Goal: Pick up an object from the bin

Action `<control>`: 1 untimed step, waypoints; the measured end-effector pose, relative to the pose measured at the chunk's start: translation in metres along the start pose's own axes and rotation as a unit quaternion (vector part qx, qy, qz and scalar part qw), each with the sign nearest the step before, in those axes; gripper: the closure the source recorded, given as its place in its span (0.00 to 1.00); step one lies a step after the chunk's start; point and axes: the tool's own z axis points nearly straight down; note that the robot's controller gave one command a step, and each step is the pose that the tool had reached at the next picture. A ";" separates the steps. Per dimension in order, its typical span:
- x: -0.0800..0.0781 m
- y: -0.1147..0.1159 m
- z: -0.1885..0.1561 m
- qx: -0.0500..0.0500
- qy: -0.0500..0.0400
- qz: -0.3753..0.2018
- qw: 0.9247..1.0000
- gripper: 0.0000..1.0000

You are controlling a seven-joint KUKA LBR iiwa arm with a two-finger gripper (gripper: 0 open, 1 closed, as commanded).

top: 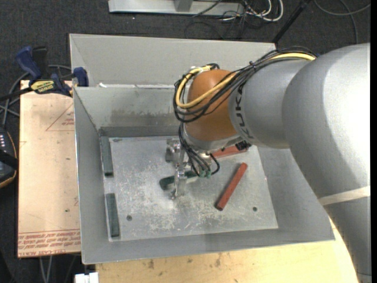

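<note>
My gripper is low over the middle of the bin floor, its tip down near the metal. A small dark green thing lies right against its left side; whether it is gripped I cannot tell. A red-brown bar lies slanted on the floor to the gripper's right, apart from it. Another red piece pokes out from under the orange wrist cover, behind and to the right of the gripper.
Two dark grey strips lie along the bin's left side, one at the back and one at the front. The arm and its cabled orange cover hang over the bin's back right part.
</note>
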 end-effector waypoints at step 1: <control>0.000 0.000 0.000 0.000 -0.001 0.000 1.000 0.00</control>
